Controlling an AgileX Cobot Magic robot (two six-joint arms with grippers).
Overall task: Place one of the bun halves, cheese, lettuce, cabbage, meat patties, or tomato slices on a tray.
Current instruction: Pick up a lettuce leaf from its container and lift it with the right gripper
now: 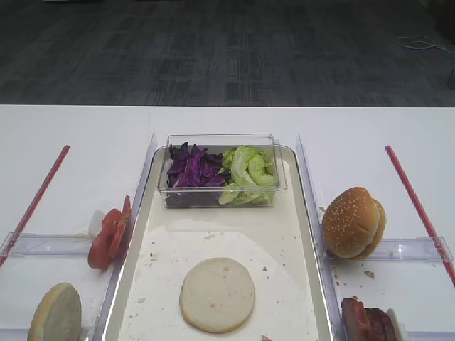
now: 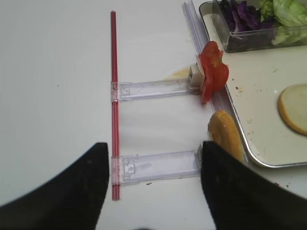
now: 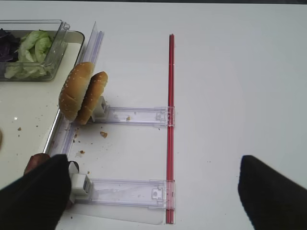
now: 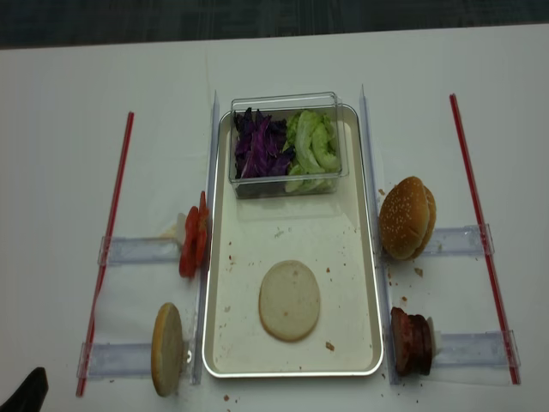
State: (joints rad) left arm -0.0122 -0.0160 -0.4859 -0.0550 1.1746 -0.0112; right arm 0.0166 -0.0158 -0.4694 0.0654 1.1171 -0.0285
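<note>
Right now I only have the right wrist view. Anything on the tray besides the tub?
Observer: Yes. One flat bun half lies on the tray, nearer the robot than the clear tub.
Operator: Where are the tomato slices?
Observer: The tomato slices stand on edge in a clear holder just outside the tray's left rim.
Operator: Left gripper?
Observer: The left gripper is open and empty above the table left of the tray, close to another bun half standing on edge.
</note>
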